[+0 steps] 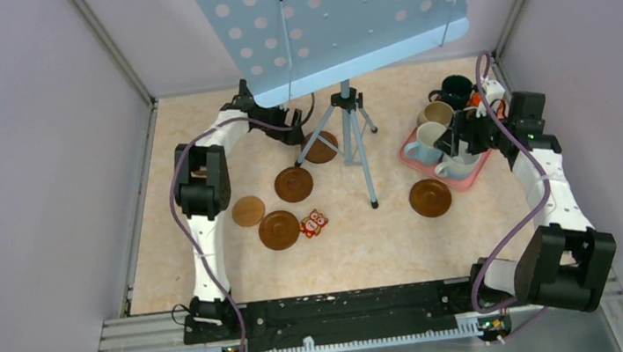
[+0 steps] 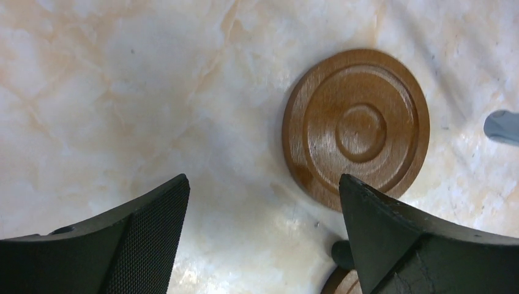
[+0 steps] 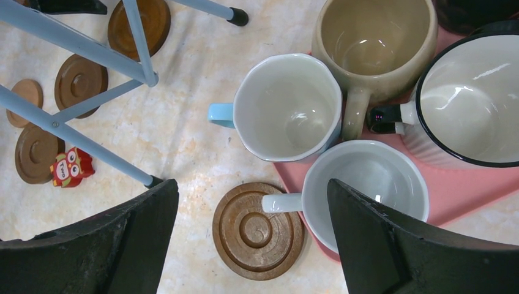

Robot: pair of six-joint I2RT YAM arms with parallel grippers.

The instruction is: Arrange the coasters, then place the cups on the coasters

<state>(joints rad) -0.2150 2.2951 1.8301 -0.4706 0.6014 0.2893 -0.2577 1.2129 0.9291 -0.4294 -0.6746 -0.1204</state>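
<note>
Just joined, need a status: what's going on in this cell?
Neither arm holds anything. The left gripper is open above the table, near a coaster by the tripod. The right gripper hovers open over the mugs, all clustered on or by the tray. Five coasters show, spread on the table; no mug is on one yet.

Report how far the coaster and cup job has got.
Done: nothing finished. Five coasters show, scattered on the table, none bearing any of the cups. In hand: the left gripper, open and empty, hangs beside a dark coaster; the right gripper, open, hangs over the cups. Left: lining up the coasters and moving every cup, all crowded on or by the pink tray.
</note>
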